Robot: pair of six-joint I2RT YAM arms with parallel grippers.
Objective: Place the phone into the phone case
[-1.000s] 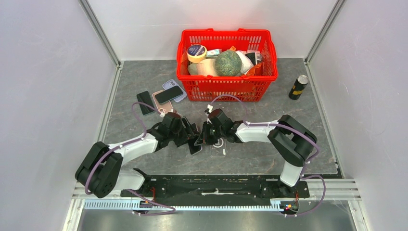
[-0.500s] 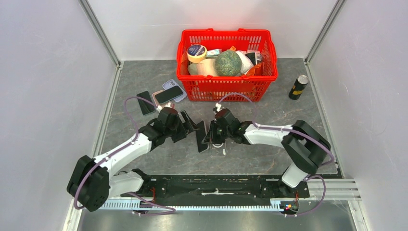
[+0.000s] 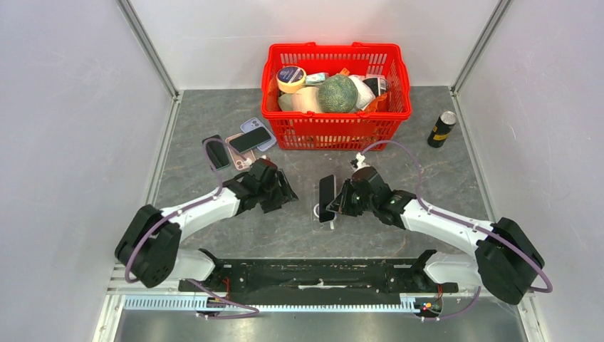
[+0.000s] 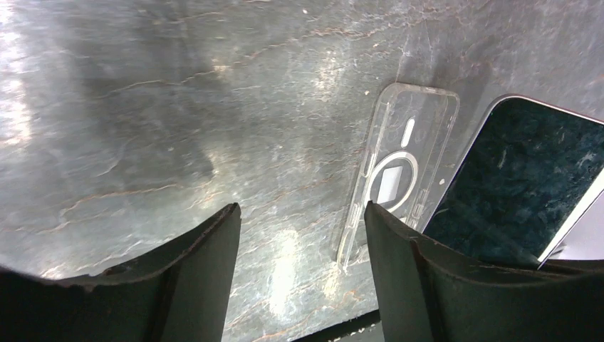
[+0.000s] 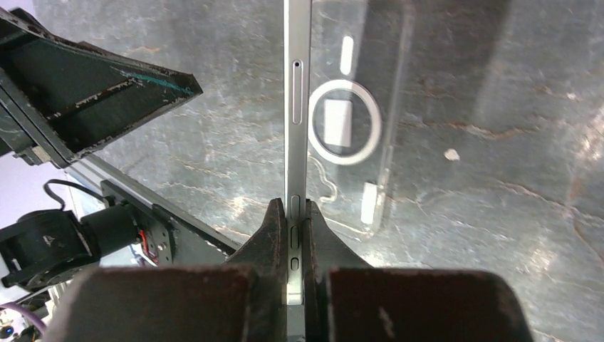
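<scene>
The right gripper (image 5: 297, 214) is clamped on the smartphone (image 5: 297, 107), held edge-on beside the clear phone case (image 5: 349, 128) ahead; the left gripper (image 4: 300, 214) stands apart, empty. Likely rigid, slick, breakable: grip the flat faces.

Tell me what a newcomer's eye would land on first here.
The red basket, heaped with groceries at the far middle of the table, grabs the eye first. Next, the right gripper pinches a phone on its edge over a clear case at mid-table, while the left gripper stands open beside it.
</scene>
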